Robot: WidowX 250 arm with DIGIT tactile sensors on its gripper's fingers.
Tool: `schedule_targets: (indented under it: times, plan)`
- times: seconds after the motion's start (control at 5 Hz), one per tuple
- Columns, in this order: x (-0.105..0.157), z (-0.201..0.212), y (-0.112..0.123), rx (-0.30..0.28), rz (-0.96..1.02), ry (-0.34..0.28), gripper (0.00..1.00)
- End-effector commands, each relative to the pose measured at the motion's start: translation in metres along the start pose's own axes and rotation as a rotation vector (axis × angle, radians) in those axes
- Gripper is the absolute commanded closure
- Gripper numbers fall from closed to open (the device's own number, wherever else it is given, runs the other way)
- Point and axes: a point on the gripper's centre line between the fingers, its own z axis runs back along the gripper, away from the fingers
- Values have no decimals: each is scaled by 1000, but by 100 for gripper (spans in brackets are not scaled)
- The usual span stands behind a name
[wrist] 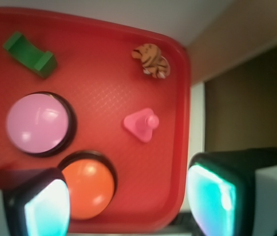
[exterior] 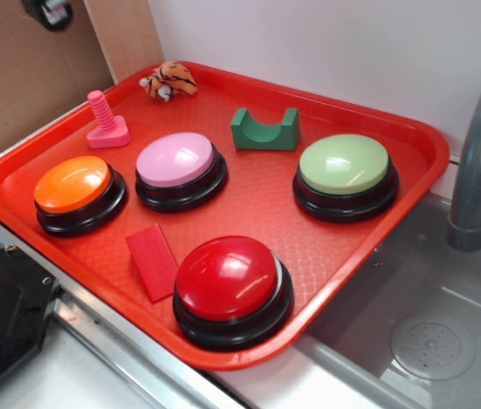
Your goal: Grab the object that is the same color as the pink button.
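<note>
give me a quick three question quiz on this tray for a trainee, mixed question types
1. True or false: the pink bolt stands upright on the tray.
2. Which button is nearest the bolt? A) green button B) red button C) orange button
3. Fill in: in the wrist view, the gripper is ____, with nothing between its fingers.

Key: 1 true; 2 C; 3 open
</note>
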Motion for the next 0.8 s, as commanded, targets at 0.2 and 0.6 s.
schedule_targets:
  times: [0.2, 0.6]
  plan:
    - [18, -67, 31, -120, -68, 40, 0]
    - [24, -106, 27, -76, -63, 109, 0]
